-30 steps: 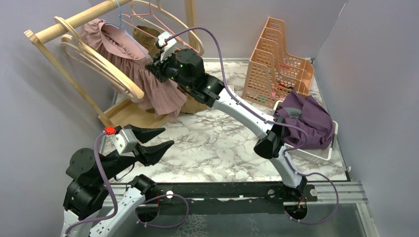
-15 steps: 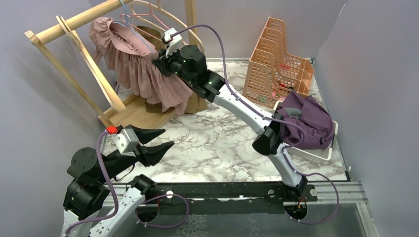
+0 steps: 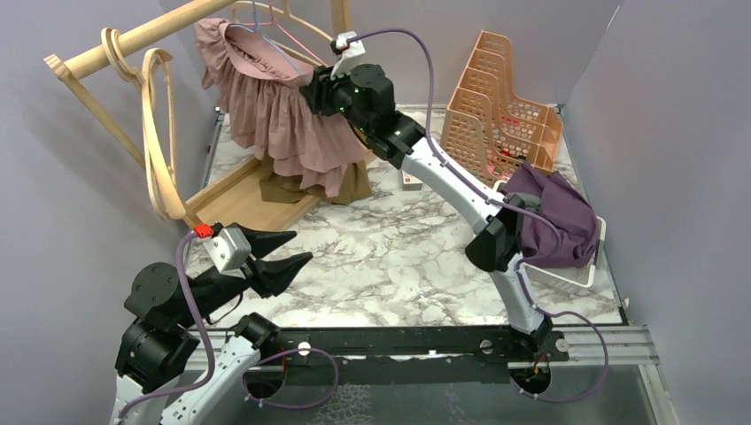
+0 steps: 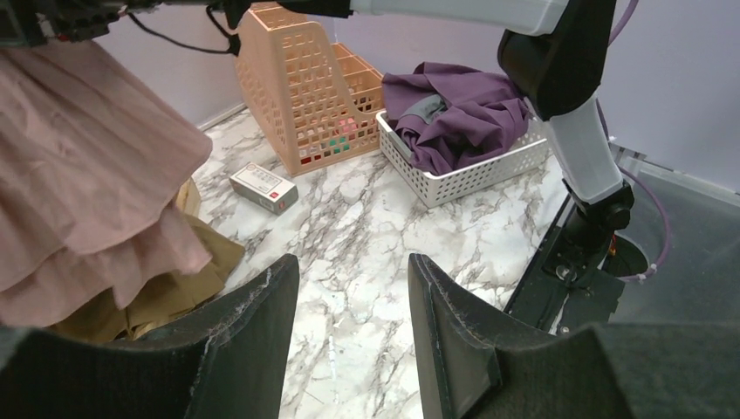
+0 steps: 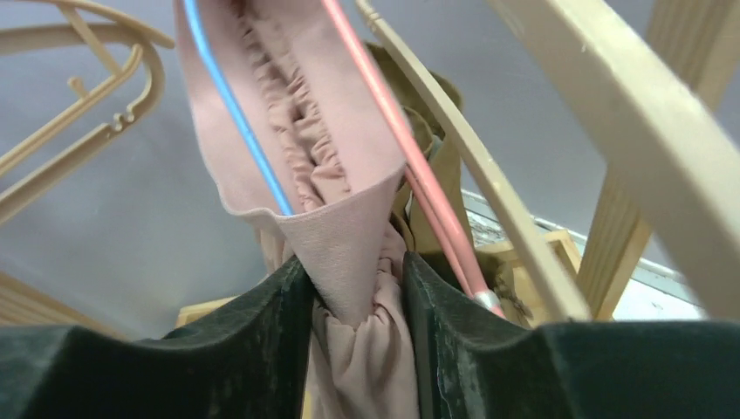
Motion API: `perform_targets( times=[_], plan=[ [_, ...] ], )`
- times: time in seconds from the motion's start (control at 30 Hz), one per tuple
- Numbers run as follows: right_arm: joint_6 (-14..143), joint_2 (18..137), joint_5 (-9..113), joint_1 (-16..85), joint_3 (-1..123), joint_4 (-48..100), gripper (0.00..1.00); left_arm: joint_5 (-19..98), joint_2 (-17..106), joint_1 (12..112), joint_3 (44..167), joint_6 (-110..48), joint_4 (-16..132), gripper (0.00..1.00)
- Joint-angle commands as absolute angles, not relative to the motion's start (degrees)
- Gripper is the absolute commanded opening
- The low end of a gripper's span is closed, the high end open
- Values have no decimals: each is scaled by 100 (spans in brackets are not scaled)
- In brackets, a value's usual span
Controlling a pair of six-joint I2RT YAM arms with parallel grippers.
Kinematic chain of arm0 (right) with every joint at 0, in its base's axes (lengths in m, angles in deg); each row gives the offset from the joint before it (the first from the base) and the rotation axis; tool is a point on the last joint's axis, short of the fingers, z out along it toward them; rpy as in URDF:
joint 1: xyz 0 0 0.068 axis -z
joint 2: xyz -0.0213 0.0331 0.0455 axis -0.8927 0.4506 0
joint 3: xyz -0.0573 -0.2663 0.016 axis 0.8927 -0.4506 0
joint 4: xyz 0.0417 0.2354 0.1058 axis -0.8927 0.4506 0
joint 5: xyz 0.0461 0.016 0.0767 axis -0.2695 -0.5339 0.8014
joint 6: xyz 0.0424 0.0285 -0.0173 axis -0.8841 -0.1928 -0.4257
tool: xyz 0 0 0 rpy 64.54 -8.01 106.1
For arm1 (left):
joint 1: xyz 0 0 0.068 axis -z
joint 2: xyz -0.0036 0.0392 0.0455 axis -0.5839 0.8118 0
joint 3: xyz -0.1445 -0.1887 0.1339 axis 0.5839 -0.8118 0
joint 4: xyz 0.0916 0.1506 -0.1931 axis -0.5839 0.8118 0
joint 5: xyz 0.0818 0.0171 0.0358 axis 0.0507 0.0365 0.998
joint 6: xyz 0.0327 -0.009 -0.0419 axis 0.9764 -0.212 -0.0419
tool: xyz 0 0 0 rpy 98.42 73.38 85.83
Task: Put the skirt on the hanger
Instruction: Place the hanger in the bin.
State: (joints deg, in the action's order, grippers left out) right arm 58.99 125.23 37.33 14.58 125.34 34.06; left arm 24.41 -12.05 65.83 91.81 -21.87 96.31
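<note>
The skirt (image 3: 283,115) hangs at the back left of the surface (image 3: 381,257). Its waistband is draped over a blue hanger (image 5: 236,113) hooked on the wooden rail (image 3: 133,40), and the hem reaches a brown garment (image 3: 310,188) hanging behind it. The right pincer (image 5: 353,297) reaches up to the waistband's near end. Its fingers stand apart w/ gathered cloth btwn them, prob. to steady the skirt while it settles on the wire. Whether they press the cloth or just flank it can't be told. A pink hanger (image 5: 393,131) runs just beside, so a snag is poss. The left pincer (image 3: 301,246) is spread and empty, parked near the front, well apart from the skirt, likely so it doesn't crowd the rail. Task looks nearly done: the skirt's weight seems carried by the hanger.
</note>
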Motion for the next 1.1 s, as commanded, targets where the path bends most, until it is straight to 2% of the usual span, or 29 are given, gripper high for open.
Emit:
perform_targets(
  times=[0.0, 0.13, 0.27, 0.4, 0.53, 0.77, 0.9, 1.07],
  plan=[
    [5830, 11703, 4183, 1507, 11917, 2729, 50, 2649, -1260, 6591, 9135, -2271, 9630, 51],
    [5711, 10994, 4920, 1509, 11111, 2235, 57, 2850, -1242, 6594, 9103, -2288, 9625, 53],
    [5675, 10330, 5314, 1508, 10590, 2173, 57, 3040, -1185, 6594, 9010, -2270, 9628, 55],
    [5837, 9369, 5276, 1512, 9574, 1910, 58, 3089, -1036, 6595, 8927, -2118, 9618, 55],
    [6222, 8374, 4359, 1514, 8616, 2228, 60, 3014, -772, 6591, 8818, -1795, 9603, 55],
    [6497, 7277, 2043, 1721, 7294, 3846, 67, 2806, -177, 6595, 8556, -1485, 9126, 55],
    [5790, 6728, 1444, 2518, 6478, 4850, 71, 2587, 144, 6596, 8266, -1656, 8514, 55],
    [5006, 6202, 1525, 4410, 5144, 5322, 77, 2544, 485, 6596, 8014, -1867, 7800, 55]
  ],
)
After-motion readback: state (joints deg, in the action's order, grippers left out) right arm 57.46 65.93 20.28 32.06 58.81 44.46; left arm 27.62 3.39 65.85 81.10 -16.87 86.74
